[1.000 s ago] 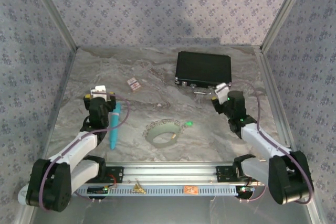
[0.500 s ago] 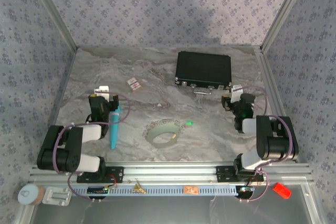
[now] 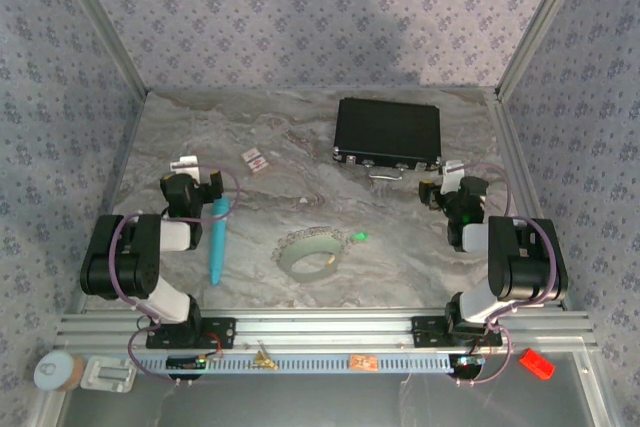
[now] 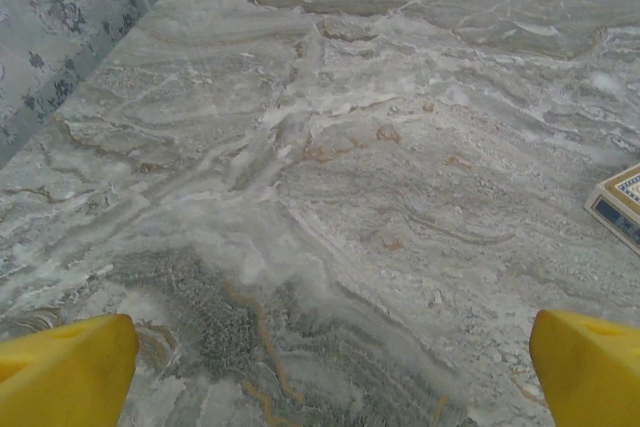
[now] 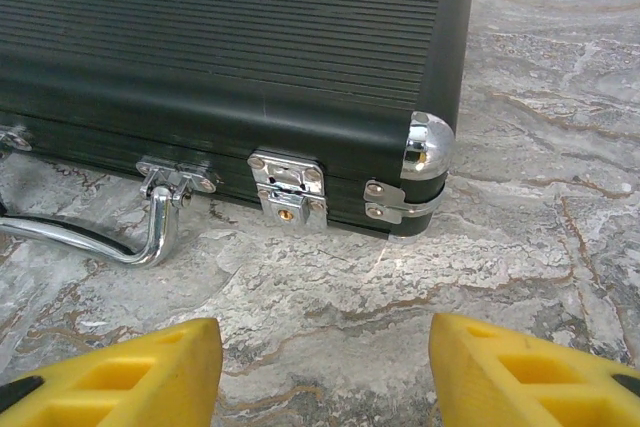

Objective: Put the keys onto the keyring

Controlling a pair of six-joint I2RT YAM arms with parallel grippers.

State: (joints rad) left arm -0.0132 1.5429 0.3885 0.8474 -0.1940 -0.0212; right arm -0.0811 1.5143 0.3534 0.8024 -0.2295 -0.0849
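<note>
Basically nothing is held yet. Left gripper [image 4: 320,372] has its jaws spread wide over bare marble [image 4: 330,147], empty. Right gripper [image 5: 325,362] also gapes empty, facing the latch side of the black case [image 5: 230,37]. Keyring [image 3: 310,252] lies flat mid-table between the arms, with the green-headed key [image 3: 359,237] just beside its right rim; touching or not, cannot tell. A small gold item [image 3: 265,355] on the front rail [image 3: 400,327] is likely the other key, too small to confirm. Risks: tiny flat keys could slip from a pinch; reaching for the green one could shove the hoop; the left arm could sweep the teal pen [image 3: 217,242] beside it; the rail spot looks awkward to reach.
</note>
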